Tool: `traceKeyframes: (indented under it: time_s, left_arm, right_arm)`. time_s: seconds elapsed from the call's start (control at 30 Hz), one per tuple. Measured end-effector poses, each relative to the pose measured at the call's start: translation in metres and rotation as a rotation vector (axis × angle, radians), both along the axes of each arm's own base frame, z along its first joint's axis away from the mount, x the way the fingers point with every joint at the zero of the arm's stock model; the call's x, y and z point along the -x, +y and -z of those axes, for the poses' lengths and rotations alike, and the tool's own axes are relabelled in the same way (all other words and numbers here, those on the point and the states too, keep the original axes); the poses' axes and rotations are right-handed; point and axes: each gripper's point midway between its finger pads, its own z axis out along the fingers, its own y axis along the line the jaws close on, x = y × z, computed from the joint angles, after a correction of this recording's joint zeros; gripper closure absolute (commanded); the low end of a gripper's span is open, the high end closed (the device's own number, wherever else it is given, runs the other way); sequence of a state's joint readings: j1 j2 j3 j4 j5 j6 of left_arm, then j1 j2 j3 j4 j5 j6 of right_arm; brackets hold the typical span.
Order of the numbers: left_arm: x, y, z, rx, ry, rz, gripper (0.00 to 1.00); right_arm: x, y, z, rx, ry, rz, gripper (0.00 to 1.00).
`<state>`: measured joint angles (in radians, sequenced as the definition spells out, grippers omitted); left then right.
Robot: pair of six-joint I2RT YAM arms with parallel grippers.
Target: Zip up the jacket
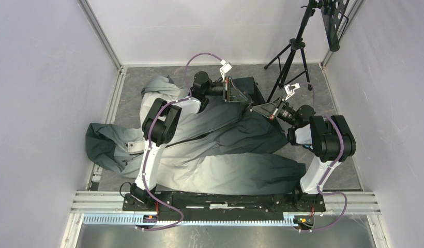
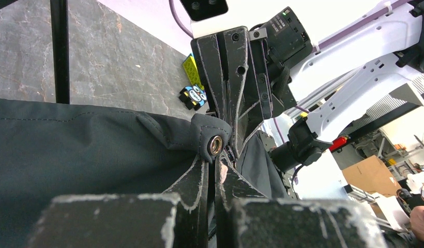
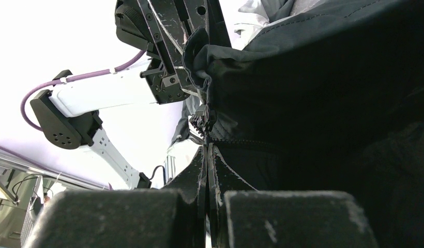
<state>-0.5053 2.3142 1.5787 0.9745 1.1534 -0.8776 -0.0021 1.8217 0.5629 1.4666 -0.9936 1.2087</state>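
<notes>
The jacket [image 1: 210, 150] lies spread out, light grey shading to black at its far end. My left gripper [image 1: 244, 99] and right gripper [image 1: 255, 107] meet tip to tip at that dark end. In the left wrist view my left gripper [image 2: 218, 164] is shut on the jacket's dark hem [image 2: 96, 155], just below a brass snap [image 2: 216, 144]. In the right wrist view my right gripper [image 3: 207, 153] is shut just under the black zipper slider [image 3: 203, 121], apparently on its pull. The zipper teeth [image 3: 251, 144] run off to the right. The pull itself is hidden between the fingers.
A black tripod [image 1: 294, 49] stands at the back right. The jacket's dark end sits behind the grippers. White walls enclose the cell on three sides. A metal rail [image 1: 225, 206] runs along the near edge. A small yellow-and-blue tag [image 2: 193, 85] lies on the grey floor.
</notes>
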Motion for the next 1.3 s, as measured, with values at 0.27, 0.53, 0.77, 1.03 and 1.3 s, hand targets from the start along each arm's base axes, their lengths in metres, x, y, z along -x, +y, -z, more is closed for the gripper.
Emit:
traceKeyframes:
  time_s: [0.27,0.53,0.77,1.03,1.3]
  left_arm:
    - [0.003,0.0,0.005,-0.007,0.012,0.004,0.98]
    - [0.004,0.001,0.01,-0.012,0.019,0.003,0.98]
    - [0.007,0.0,0.016,-0.02,0.031,0.003,0.98]
    - [0.008,0.001,0.021,-0.019,0.035,-0.012,0.98]
    - [0.01,-0.001,0.022,-0.008,0.027,-0.028,0.98]
  right_arm:
    - [-0.001,0.0,0.002,-0.002,0.008,0.003,1.0]
    - [-0.001,-0.001,0.002,-0.005,0.012,0.006,1.0]
    - [-0.004,-0.006,0.002,-0.016,0.03,0.022,1.0]
    - [-0.006,-0.007,0.007,-0.012,0.048,0.028,1.0]
    - [-0.014,-0.01,0.023,0.018,0.105,0.062,1.0]
